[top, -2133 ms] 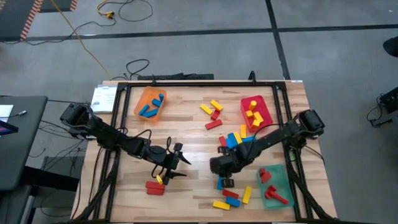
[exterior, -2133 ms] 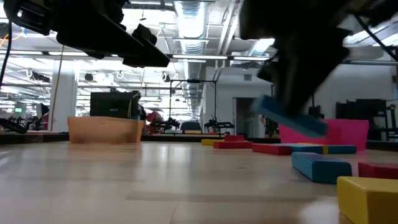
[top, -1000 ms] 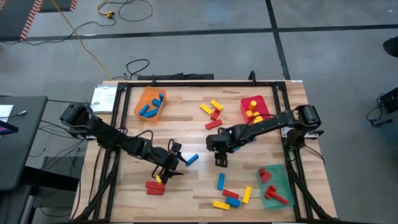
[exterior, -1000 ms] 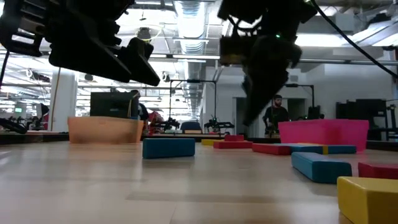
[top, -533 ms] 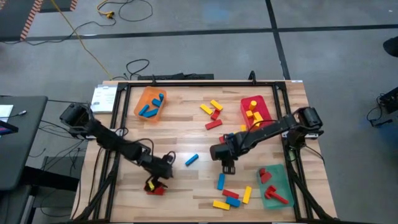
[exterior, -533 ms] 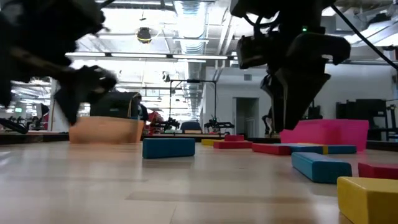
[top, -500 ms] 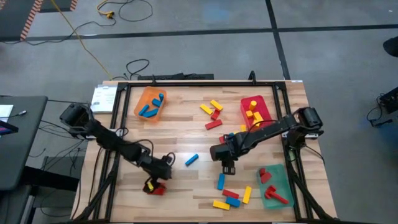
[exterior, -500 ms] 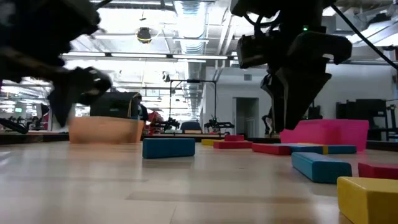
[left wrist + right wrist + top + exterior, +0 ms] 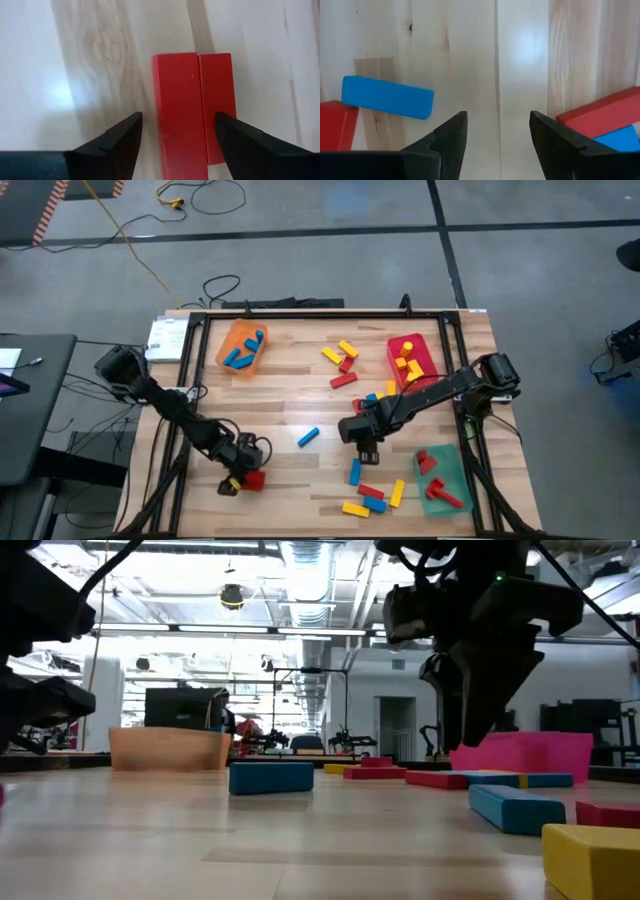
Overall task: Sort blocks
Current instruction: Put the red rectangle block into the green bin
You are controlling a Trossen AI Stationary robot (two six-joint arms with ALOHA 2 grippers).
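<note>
My left gripper hangs open near the table's front left, pointing steeply down over two red blocks that lie side by side; its left finger stands beside them, its right finger over the right-hand one. My right gripper is open over bare wood at mid-table, nothing between its fingers. A lone blue block lies flat between the arms. More red, yellow and blue blocks are scattered at the front right.
An orange tray with blue blocks stands at the far left. A red tray with yellow blocks is at the far right, and a green tray with red blocks at the near right. Loose blocks lie at the far middle.
My left gripper has swung toward the table's near left corner and sunk, tipping down and rolling until it stands over the red blocks. My right gripper has drifted a little toward the far edge. The left has stayed open; the right has opened, letting go of the blue block. The blue block has been set down on the table.
</note>
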